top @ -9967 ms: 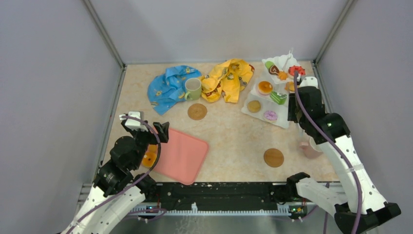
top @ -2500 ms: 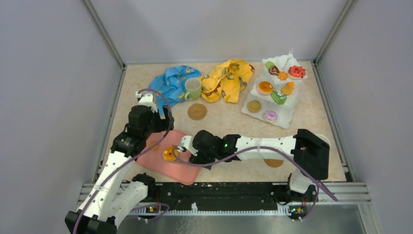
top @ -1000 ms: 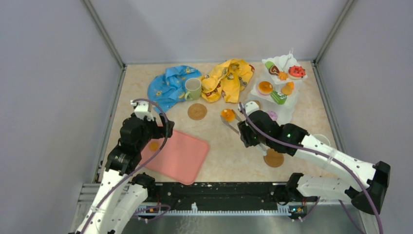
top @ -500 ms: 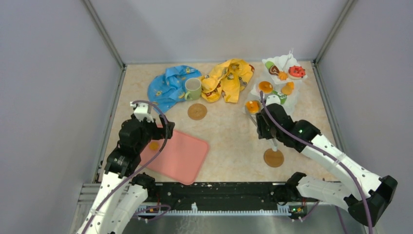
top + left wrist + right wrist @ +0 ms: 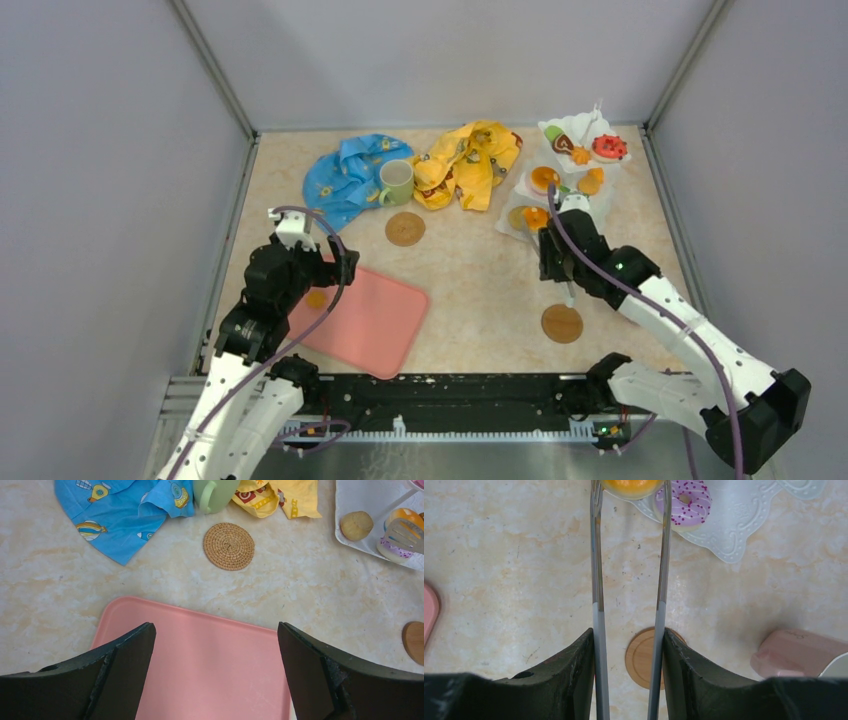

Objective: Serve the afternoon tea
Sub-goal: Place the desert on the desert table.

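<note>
Right fingers [image 5: 574, 680] clamp slim metal tongs [image 5: 595, 580], whose tips pinch a round orange toy pastry [image 5: 631, 486] straight ahead, above the near edge of the white three-tier square stand [image 5: 734, 525]; left fingers [image 5: 125, 655] gape empty, well apart.

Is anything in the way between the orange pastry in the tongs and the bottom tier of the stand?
Nothing visible. The orange pastry, held in the tongs, hangs at the edge of the bottom tier; the purple donut lies close beside it and may crowd the landing.
</note>
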Tool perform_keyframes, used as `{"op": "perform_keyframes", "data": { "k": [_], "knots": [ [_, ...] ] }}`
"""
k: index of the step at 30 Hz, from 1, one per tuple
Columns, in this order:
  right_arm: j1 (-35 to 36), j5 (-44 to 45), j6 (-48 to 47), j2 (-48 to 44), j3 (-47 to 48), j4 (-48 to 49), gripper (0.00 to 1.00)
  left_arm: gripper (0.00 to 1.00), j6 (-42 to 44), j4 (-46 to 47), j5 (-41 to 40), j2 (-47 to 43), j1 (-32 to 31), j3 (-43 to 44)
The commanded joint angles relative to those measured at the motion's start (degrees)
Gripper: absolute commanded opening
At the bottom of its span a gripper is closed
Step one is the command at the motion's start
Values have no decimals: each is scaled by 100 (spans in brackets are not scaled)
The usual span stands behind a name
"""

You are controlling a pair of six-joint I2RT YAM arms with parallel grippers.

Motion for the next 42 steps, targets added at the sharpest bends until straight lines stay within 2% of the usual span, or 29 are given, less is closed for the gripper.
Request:
{"op": "perform_keyframes", "data": {
  "k": [1, 14, 23, 31, 42],
  "knots": [
    [-252, 0, 93, -173, -31, 402, 38, 99, 81, 257, 68, -24, -16, -16],
    [-699, 14, 408, -140, -279, 470, 38, 99, 90, 277, 135, -24, -40, -26],
    [-881, 323, 629, -104, -382, 358, 38, 99, 90, 261, 154, -70, -88, -26],
    [-1158, 668, 742, -267, -479, 663, 37, 99, 99, 236, 141, -81, -142, -19],
    [-1907, 186, 382, -171, -554, 1005, 37, 99, 102, 224, 40, -71, -169, -3]
  ]
}}
